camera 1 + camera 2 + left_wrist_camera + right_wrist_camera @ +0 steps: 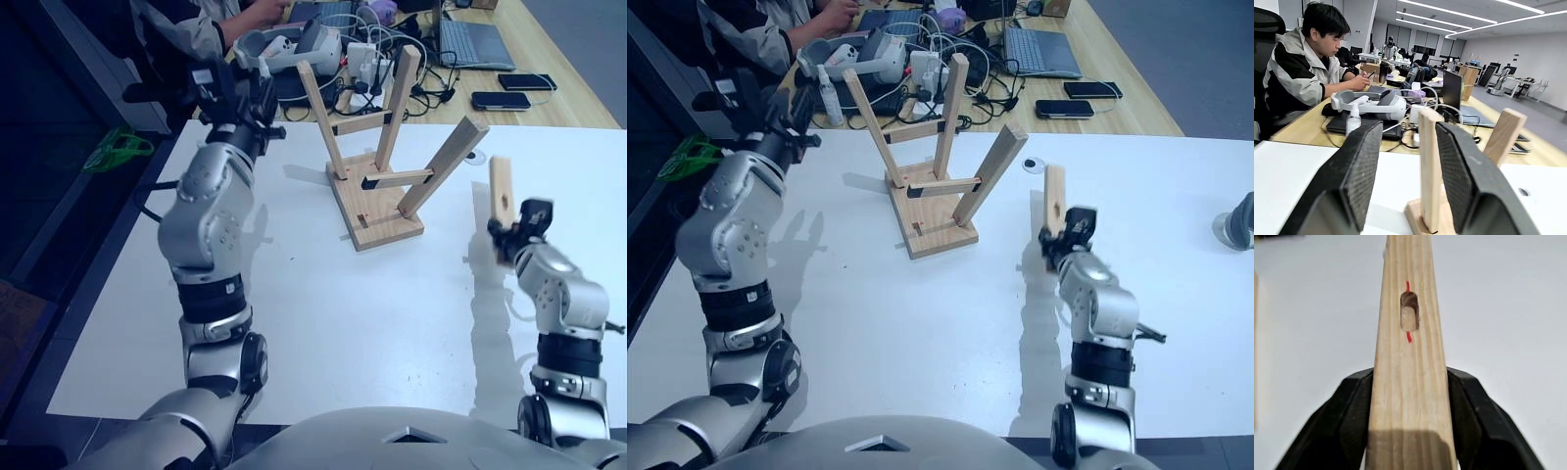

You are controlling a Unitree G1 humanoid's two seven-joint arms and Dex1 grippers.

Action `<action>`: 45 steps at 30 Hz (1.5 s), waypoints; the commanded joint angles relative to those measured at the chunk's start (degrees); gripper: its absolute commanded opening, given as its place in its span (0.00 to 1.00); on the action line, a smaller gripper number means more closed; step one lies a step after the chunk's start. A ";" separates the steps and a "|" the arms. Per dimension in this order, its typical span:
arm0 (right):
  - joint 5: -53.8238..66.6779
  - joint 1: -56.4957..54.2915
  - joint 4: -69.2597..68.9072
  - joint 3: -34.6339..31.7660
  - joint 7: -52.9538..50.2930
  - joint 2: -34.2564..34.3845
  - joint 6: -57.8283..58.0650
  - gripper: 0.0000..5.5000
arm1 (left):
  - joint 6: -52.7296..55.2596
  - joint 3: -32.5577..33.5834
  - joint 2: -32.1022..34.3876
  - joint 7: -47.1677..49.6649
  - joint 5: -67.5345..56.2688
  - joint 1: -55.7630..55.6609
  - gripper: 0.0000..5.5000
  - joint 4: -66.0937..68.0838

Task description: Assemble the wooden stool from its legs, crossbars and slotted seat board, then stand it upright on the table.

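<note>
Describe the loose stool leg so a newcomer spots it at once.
At the white table, right of the upturned stool, the right hand holds one wooden leg at a slant. Unlike the three fitted legs, it stands apart, showing a red-marked slot.

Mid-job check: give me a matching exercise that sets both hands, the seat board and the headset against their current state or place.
Things:
1. left hand
2. right hand
3. seat board
4. headset

States or places:
A. flat on the table
B. shut on a loose leg
C. open, empty
D. on the desk

Pairs: 1-C, 2-B, 3-A, 4-D
</note>
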 commanded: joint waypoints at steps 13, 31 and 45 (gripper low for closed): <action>8.09 -32.33 -13.40 8.13 16.66 -2.21 -16.97 0.38 | 20.12 19.43 -8.36 10.06 -52.13 -32.41 0.36 11.15; 12.25 -21.06 -20.74 14.44 31.49 -8.05 -14.92 0.37 | 12.82 8.69 -0.36 15.18 -66.14 -23.22 0.36 8.16; 9.34 -18.56 -19.06 14.84 38.24 -14.80 -17.69 0.37 | 8.65 4.99 2.61 15.34 -66.24 -20.30 0.21 7.31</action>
